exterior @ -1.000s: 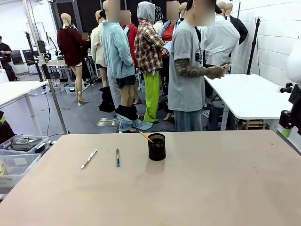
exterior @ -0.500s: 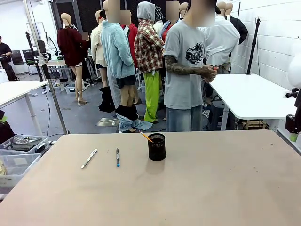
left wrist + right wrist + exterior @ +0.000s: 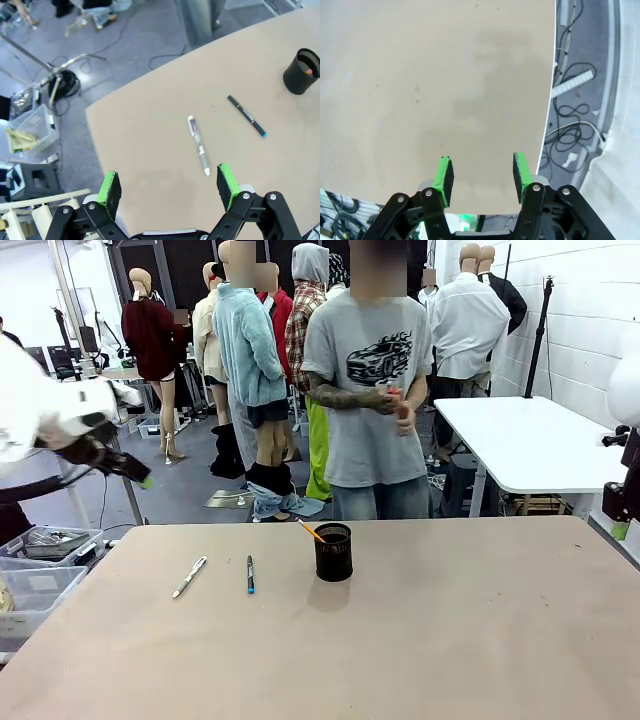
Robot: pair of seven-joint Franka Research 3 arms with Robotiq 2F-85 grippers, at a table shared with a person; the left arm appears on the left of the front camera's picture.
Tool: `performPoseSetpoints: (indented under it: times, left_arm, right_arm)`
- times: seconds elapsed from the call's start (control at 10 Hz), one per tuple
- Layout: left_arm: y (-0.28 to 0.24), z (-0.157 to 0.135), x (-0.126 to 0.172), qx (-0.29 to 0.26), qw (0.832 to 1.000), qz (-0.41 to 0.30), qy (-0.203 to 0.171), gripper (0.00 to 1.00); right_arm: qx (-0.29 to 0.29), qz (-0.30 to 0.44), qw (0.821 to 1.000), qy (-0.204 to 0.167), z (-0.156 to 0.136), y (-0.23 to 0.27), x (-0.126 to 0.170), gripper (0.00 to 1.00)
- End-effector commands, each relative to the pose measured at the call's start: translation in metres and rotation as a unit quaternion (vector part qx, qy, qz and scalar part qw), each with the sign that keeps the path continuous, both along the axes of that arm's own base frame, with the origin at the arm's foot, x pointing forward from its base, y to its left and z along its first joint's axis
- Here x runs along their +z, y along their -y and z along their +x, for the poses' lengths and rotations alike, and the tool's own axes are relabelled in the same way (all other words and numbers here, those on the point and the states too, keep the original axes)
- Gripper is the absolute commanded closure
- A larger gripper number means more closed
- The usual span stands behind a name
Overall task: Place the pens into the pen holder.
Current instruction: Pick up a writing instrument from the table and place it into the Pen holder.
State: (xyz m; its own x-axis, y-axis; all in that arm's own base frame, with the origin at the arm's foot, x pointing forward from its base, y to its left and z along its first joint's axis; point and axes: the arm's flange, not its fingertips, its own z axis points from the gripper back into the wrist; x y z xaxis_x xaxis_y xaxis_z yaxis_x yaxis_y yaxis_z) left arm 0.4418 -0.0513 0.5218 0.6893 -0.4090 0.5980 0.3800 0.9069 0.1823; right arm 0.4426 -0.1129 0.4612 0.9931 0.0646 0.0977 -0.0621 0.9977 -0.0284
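- The left gripper (image 3: 169,192) is spread wide and empty; the white pen (image 3: 199,145) lies just ahead, with the dark pen (image 3: 246,116) and pen holder (image 3: 302,71) beyond.
- The right gripper (image 3: 482,177) has its jaws apart, holding nothing.
- The orange pen (image 3: 310,531) sticks up above the pen holder's rim.

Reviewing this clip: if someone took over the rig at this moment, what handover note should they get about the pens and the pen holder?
Grippers: the left gripper is open and empty, raised off the table's left side. The right gripper is open and empty, above the table's right edge.
Things: the pen holder stands upright on the far middle of the table.
Done: the orange pen leans inside the holder.
Left: the white/silver pen and the dark blue-ended pen lie apart on the table, left of the holder. The person's hands hold a small red-orange item, possibly another pen.
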Motion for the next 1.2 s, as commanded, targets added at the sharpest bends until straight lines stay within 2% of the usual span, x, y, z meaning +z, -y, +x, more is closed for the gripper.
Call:
performPoseSetpoints:
  times: [0.0, 0.1, 0.3, 0.4, 0.5, 0.8, 1.0, 1.1]
  left_arm:
    - [0.003, 0.048, -0.022, 0.038, 0.997, -0.018, -0.059, 0.00]
    - [0.000, 0.000, 0.000, 0.000, 1.000, 0.000, 0.000, 0.00]
    - [0.000, 0.000, 0.000, 0.000, 1.000, 0.000, 0.000, 0.00]
    - [0.009, 0.028, -0.018, 0.007, 1.000, -0.004, -0.023, 0.00]
    - [0.010, 0.033, -0.031, 0.026, 0.999, 0.001, -0.036, 0.00]
    - [0.027, 0.093, -0.081, 0.026, 0.989, 0.001, -0.146, 0.00]
    - [0.039, 0.114, -0.114, 0.008, 0.973, -0.007, -0.229, 0.00]
    - [0.041, 0.124, -0.128, 0.025, 0.969, -0.016, -0.247, 0.00]
  right_arm:
    - [0.000, 0.003, 1.000, 0.001, 0.000, 0.000, 0.000, 0.39]
    - [0.000, 0.003, 1.000, 0.001, 0.000, 0.000, 0.000, 0.39]
    - [0.000, 0.003, 1.000, 0.001, 0.000, 0.000, 0.000, 0.39]
    - [0.000, 0.003, 1.000, 0.001, 0.000, 0.000, 0.000, 0.39]
    - [0.000, 0.003, 1.000, 0.001, 0.000, 0.000, 0.000, 0.39]
    - [0.000, 0.003, 1.000, 0.001, 0.000, 0.000, 0.000, 0.39]
    - [0.000, 0.003, 1.000, 0.001, 0.000, 0.000, 0.000, 0.39]
    - [0.000, 0.003, 1.000, 0.001, 0.000, 0.000, 0.000, 0.39]
